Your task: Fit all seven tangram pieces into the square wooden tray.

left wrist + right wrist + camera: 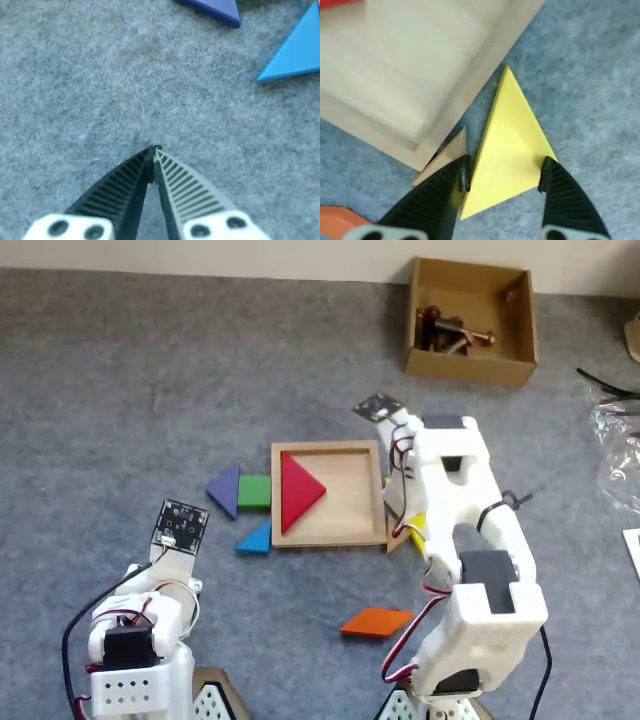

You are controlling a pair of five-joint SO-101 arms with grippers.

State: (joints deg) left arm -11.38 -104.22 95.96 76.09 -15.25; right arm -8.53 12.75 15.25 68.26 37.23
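The square wooden tray [350,525] lies mid-table with a red triangle [298,490] inside, against its left wall. Left of it lie a purple triangle [225,490], a green square [254,492] and a blue triangle [257,538]. An orange parallelogram [376,621] sits nearer the front. By the tray's right front corner, my right gripper [504,172] is part open around the yellow triangle [512,145], a fingertip against each side, with the piece flat on the mat. A small tan triangle [447,157] lies beside it. My left gripper [152,150] is shut on nothing above bare mat, short of the blue triangle [295,52].
A cardboard box [470,355] with small parts stands at the back right. Clear plastic and cables lie at the right edge [615,440]. The right arm [470,540] is just right of the tray. Grey felt stretches bare to the left and the back.
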